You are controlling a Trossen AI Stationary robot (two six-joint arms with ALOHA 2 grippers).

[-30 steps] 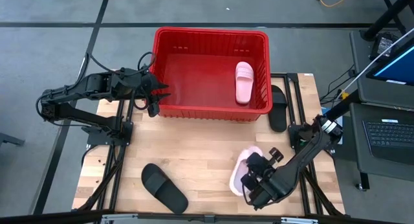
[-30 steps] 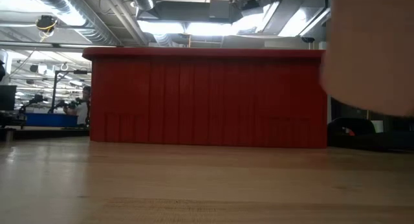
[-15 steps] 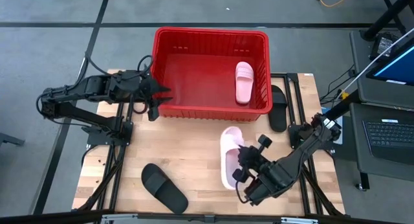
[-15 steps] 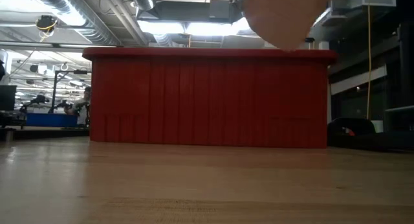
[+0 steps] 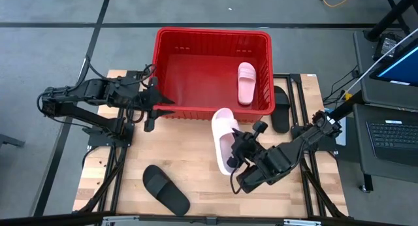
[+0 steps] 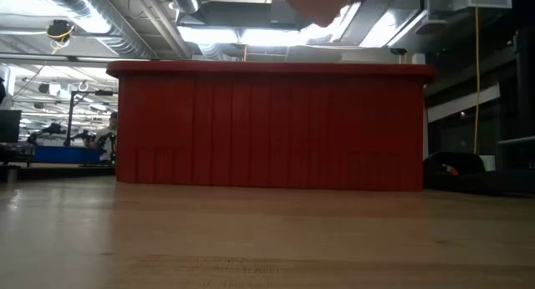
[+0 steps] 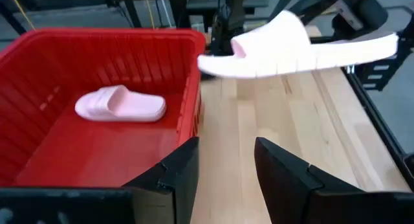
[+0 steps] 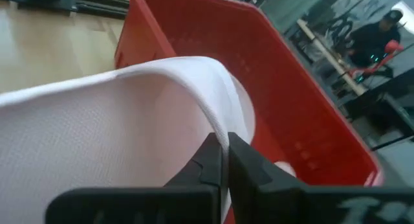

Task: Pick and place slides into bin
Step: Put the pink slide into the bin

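The red bin (image 5: 212, 30) stands at the table's far middle with one pale pink slide (image 5: 246, 82) lying on its floor. It also shows in the left wrist view (image 7: 119, 104). My right gripper (image 5: 236, 157) is shut on the second pink slide (image 5: 224, 138), which it holds in the air just in front of the bin's near wall. One black slide (image 5: 166, 189) lies at the near left. The other black slide (image 5: 281, 108) lies right of the bin. My left gripper (image 7: 226, 175) is open and empty beside the bin's near left corner. My right gripper pinches the pink slide's strap edge (image 8: 218, 134) between its two fingers, around the slide's middle. The fingers come slanting from the table's near right. The slide is lifted clear of the table and lies about level (image 7: 297, 46), its strap end toward the bin.
Bare wooden tabletop (image 5: 189, 151) lies between the bin and the near-left black slide. The bin's near wall (image 6: 272, 126) stands tall across the middle of the table. A laptop and other gear sit off the table's right side.
My right gripper has carried the pink slide up and toward the far left, from the near right of the table to just in front of the bin's near wall. The slide stays in its hold. My left gripper has shifted a little toward the near edge.
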